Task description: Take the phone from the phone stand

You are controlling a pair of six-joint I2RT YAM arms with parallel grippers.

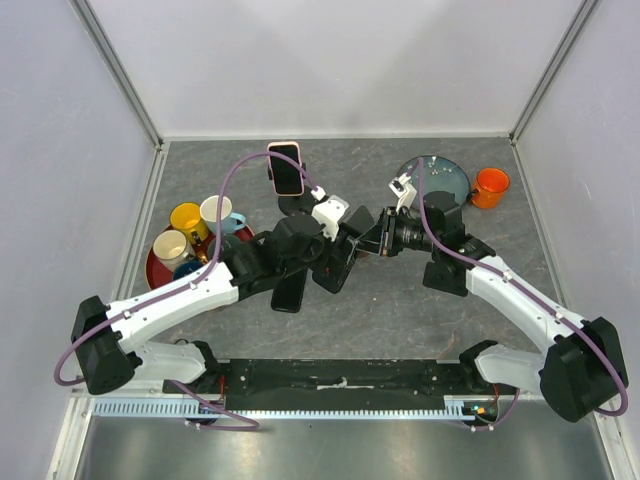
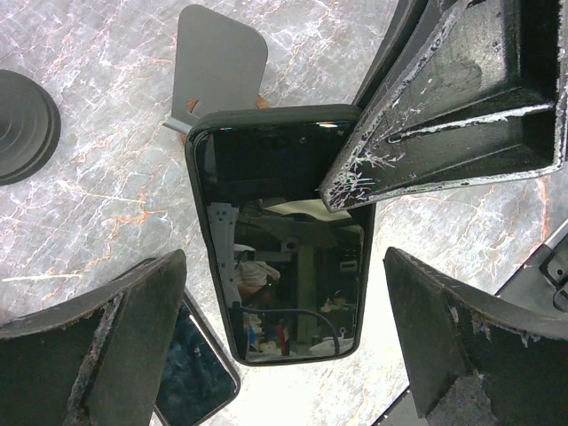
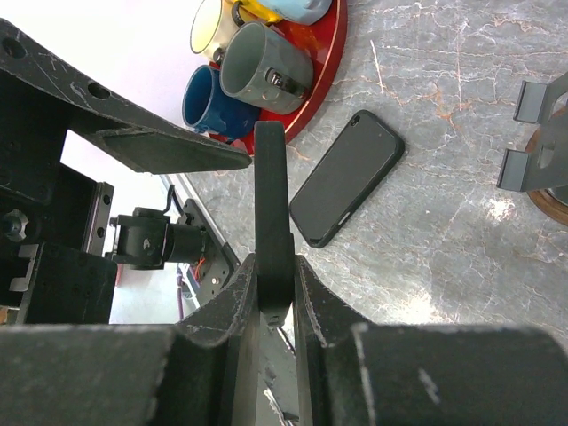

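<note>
My right gripper (image 1: pixel 362 246) is shut on a black-cased phone (image 1: pixel 336 268) and holds it in the air above the table's middle. In the right wrist view the phone (image 3: pixel 272 204) stands edge-on, pinched between the fingers of that gripper (image 3: pixel 273 271). In the left wrist view the phone (image 2: pixel 280 240) faces the camera, screen dark, with the right gripper's finger (image 2: pixel 435 98) on its top corner. My left gripper (image 2: pixel 284 355) is open, its fingers either side of the phone's lower end, apart from it. An empty grey phone stand (image 2: pixel 217 67) stands behind it.
A second black phone (image 1: pixel 289 293) lies flat on the table below the grippers. A pink-cased phone (image 1: pixel 285 168) sits on another stand behind. A red tray (image 1: pixel 155 268) of mugs stands at the left. A dark plate (image 1: pixel 450 180) and an orange mug (image 1: pixel 490 187) are at the back right.
</note>
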